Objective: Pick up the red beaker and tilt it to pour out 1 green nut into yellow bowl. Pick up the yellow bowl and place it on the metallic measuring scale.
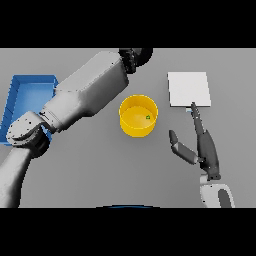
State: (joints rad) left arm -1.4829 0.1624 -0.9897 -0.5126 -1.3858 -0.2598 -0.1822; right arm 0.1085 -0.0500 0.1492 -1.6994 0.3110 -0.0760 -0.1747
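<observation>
Bowls: one yellow bowl [138, 116], left of my right hand [207, 150].
Nuts: one green nut [148, 117], inside that bowl.
Scales: one pale square scale [188, 89], just beyond my right fingertips.
Bins: one blue bin [25, 97], far left.

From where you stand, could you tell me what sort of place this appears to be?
Probably a lab-style weighing bench: a plain grey table with a flat metallic measuring scale, a yellow bowl holding one green nut, and a blue tray at the left.

Yellow bowl [138, 116], green nut [148, 117], blue tray [20, 95], white scale [188, 89].
</observation>
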